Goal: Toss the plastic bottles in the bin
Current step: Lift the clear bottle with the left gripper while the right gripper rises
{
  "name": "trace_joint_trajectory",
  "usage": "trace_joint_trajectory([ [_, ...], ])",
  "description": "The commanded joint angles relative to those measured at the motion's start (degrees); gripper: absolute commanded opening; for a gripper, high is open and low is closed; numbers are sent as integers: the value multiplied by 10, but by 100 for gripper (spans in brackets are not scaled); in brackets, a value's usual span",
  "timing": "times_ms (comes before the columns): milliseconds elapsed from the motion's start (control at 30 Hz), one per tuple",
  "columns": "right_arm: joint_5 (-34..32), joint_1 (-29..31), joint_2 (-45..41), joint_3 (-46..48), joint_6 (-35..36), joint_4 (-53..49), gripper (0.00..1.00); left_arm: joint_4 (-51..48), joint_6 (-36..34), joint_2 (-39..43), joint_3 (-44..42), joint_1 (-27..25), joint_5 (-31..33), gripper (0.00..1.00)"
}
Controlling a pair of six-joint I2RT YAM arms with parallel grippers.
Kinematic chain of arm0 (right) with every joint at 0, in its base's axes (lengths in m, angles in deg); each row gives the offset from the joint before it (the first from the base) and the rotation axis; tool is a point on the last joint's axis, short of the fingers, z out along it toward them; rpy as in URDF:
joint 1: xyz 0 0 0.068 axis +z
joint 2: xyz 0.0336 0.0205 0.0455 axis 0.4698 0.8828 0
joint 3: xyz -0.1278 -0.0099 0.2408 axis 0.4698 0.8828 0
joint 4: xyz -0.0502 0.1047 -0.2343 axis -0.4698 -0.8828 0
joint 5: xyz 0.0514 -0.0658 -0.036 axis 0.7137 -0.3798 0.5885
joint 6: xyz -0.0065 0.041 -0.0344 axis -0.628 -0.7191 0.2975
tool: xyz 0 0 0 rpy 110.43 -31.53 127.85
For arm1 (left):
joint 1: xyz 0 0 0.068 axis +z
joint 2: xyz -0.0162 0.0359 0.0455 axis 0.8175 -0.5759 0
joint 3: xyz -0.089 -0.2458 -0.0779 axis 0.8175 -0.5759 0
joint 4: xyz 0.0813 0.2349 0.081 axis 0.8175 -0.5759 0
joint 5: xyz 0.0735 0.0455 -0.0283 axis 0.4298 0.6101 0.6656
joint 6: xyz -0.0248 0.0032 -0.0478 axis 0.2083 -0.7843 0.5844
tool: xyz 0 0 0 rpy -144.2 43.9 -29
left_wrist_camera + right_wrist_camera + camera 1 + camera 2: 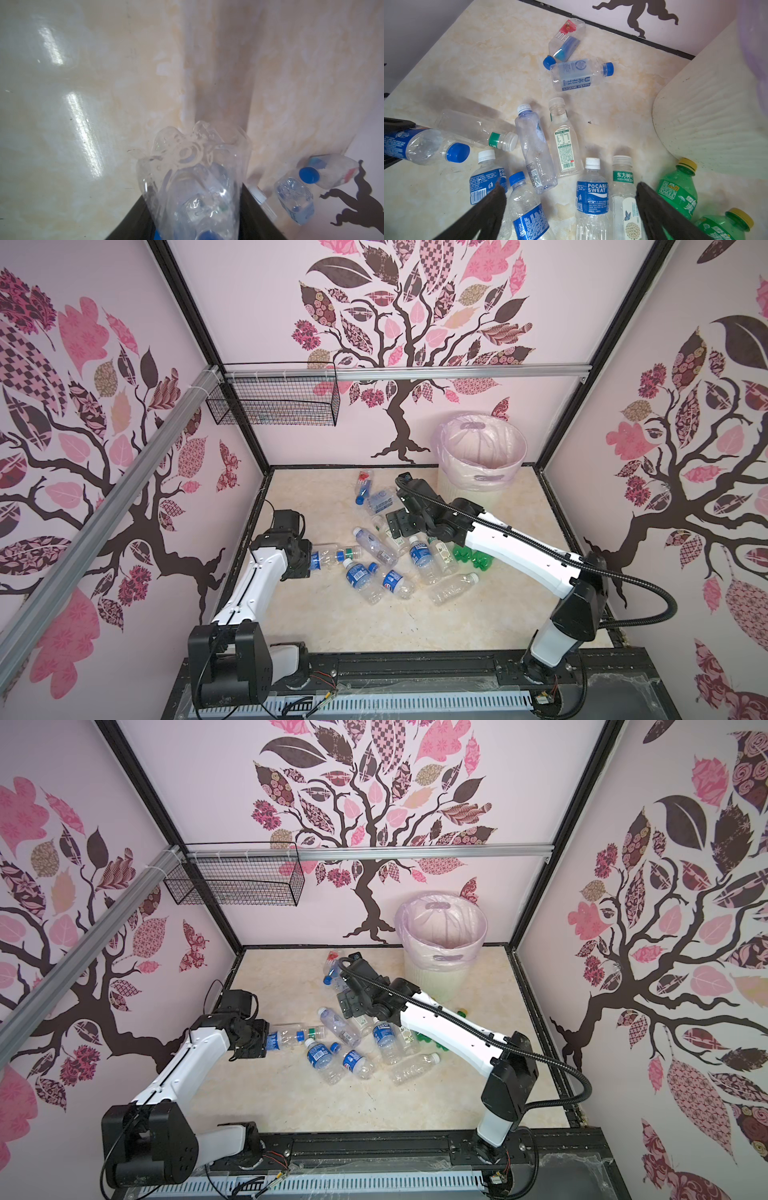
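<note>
Several plastic bottles [376,549] lie scattered on the marbled floor in both top views, two of them green [679,187] with yellow caps beside the bin. The cream ribbed bin [482,456] with its pale pink bag stands at the back right. My left gripper [193,199] is shut on a clear bottle with a blue label and blue cap [328,558], holding it sideways at the pile's left edge, just over a green-banded bottle [481,133]. My right gripper [571,193] hangs open above the pile's middle, over a Pocari Sweat bottle [592,197], with nothing between its fingers.
A black wire mesh basket [274,402] hangs on the back rail at the left. Patterned walls close in the floor on three sides. Two bottles [571,60] lie apart near the back wall. Bare floor [332,614] stretches in front of the pile.
</note>
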Motion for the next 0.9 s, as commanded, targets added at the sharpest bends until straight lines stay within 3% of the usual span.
trace_joint_trajectory([
  [0, 11, -27, -45, -7, -31, -4, 99, -18, -31, -13, 45, -11, -10, 48],
  [567, 14, -37, -60, 12, -38, 16, 100, -17, -71, -54, 138, -68, -33, 46],
  [867, 76, -43, -50, -18, -46, 13, 99, 14, -124, -65, 201, -77, -62, 44],
])
